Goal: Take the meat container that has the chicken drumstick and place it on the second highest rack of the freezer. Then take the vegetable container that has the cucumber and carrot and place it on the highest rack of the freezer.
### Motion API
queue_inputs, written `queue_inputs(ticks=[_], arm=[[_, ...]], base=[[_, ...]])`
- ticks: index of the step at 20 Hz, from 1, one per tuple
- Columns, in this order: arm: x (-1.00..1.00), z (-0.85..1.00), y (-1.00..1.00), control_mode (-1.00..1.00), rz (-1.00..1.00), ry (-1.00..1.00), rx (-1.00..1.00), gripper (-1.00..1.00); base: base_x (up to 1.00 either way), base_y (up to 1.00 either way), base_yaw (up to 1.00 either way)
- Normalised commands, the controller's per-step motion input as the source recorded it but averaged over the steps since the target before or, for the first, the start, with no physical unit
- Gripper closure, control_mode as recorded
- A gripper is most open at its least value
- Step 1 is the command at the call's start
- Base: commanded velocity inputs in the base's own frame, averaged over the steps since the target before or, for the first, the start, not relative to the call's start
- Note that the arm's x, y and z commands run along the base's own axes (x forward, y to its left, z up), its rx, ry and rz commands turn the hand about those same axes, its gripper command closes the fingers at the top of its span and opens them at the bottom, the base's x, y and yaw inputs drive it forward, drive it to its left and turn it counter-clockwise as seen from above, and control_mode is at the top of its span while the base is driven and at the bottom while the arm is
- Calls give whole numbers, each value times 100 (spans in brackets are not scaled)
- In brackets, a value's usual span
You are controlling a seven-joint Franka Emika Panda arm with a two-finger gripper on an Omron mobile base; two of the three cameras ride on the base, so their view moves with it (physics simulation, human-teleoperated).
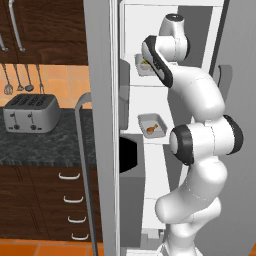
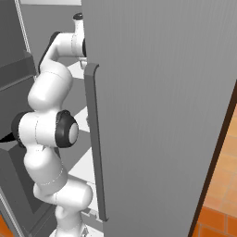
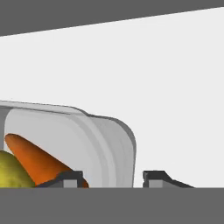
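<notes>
We count two containers in the freezer (image 1: 131,150): vegetable container (image 1: 143,65) with one carrot (image 3: 41,161), one cucumber (image 3: 13,171); meat container (image 1: 152,125) holding one chicken drumstick (image 1: 151,128). Our gripper (image 3: 113,178) straddles the grey rim, jaws released.

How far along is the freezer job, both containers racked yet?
Done: the meat container with the chicken drumstick sits on a freezer rack. In hand: the vegetable container with carrot and cucumber sits on the rack above; the gripper has its jaws apart astride the container wall, apparently letting go. Left: pull the arm out. Whether these are the top two racks can't be confirmed.
</notes>
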Motion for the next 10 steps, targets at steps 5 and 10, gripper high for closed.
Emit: queue_inputs(ticks=[5, 10], arm=[[-4, 0, 0, -100, 0, -1, 0, -100], [-59, 5, 0, -100, 0, -25, 0, -100]], base=[[0, 0, 0], [0, 0, 0]])
